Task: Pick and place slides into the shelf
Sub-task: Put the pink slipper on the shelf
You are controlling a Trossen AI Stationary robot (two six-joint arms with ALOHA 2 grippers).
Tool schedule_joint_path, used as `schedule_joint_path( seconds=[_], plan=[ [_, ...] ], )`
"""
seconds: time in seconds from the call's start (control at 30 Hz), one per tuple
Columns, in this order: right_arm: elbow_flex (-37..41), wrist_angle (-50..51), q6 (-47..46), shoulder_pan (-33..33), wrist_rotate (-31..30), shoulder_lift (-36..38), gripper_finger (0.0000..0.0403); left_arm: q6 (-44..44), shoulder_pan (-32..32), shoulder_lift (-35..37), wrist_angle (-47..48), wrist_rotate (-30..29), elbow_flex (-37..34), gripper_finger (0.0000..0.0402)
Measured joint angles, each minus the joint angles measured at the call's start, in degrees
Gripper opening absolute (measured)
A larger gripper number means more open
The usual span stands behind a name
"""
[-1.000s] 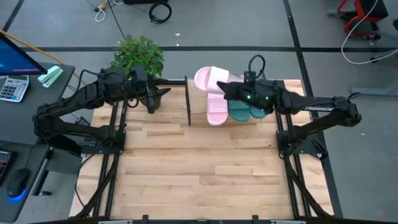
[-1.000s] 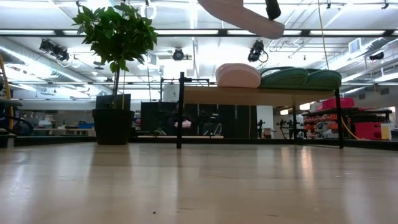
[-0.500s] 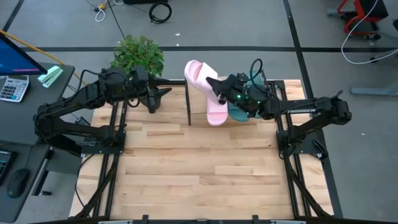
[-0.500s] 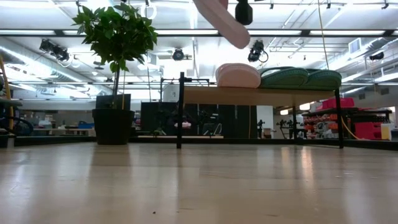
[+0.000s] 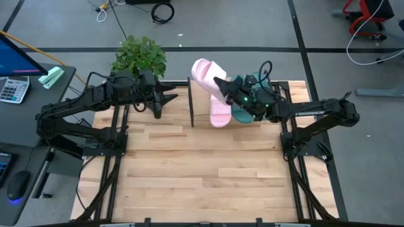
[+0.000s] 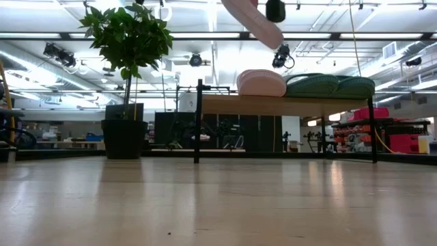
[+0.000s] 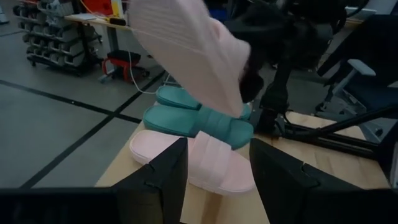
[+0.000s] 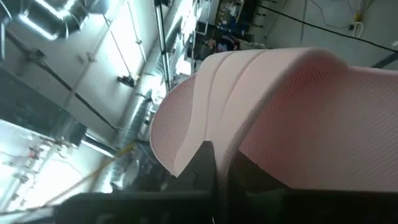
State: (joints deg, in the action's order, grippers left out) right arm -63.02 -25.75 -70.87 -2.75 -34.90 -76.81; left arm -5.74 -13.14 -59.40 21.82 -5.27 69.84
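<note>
A pale pink slide [image 5: 205, 72] hangs in my right gripper [image 5: 230, 93], lifted above the shelf's left end; it also shows at the low view's top [image 6: 251, 19] and in the left wrist view [image 7: 186, 50]. The shelf [image 6: 300, 104] stands at the table's far edge on thin black frames [image 5: 190, 104]. On its plank lie the other pink slide [image 5: 219, 113] [image 6: 261, 83] and two teal-green slides [image 6: 331, 85] [image 7: 199, 118], side by side on their soles. My left gripper [image 7: 214, 180] is open and waits left of the shelf [image 5: 161, 101], pointing at it. My right gripper holds the pink slide by its near-right end [image 5: 218, 87], coming at it from the table's right. In the right wrist view a dark finger [image 8: 205, 158] lies against the ribbed foam [image 8: 261, 140]. The slide is lifted clear and slants up and away toward the far left.
A potted plant [image 5: 140, 55] [image 6: 126, 41] stands on the table at its far left corner. The wooden tabletop [image 5: 202, 170] stretches bare toward the near edge. A desk with a keyboard and calculator [image 5: 12, 88] lies left of the table.
My right gripper has carried the pink slide toward the table's left, over the shelf's left end, and tipped it steeper, so its free end now points more upward. The gripper has stayed shut on it. The slides on the shelf have not moved.
</note>
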Motion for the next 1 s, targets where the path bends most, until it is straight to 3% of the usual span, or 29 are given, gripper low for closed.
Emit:
schedule_joint_path(
  seconds=[0.17, 0.5, 0.6, 0.8, 1.0],
  plan=[
    [0.0, 8.3, -0.7, 6.2, -3.8, 2.9, 0.0008, 0.5, 0.2, 0.1, -0.1, -0.1, 0.0, 0.0172],
    [0.0, 32.5, -13.7, 21.7, -14.4, 8.4, 0.0008, 1.5, 0.2, 0.1, -0.4, -0.1, 0.0, 0.0174],
    [0.0, 37.9, -16.5, 26.3, -15.0, 8.5, 0.0008, -0.2, 0.2, 0.1, -0.4, 0.0, 0.0, 0.0172],
    [0.0, 45.3, -27.1, 36.7, -20.5, 4.3, 0.0007, -2.8, 2.3, 0.1, -0.1, -0.1, 0.0, 0.0173],
    [0.0, 45.4, -37.4, 46.1, -29.6, -2.5, 0.0007, -5.8, 6.2, -0.8, 0.5, 0.0, 0.0, 0.0173]
  ],
)
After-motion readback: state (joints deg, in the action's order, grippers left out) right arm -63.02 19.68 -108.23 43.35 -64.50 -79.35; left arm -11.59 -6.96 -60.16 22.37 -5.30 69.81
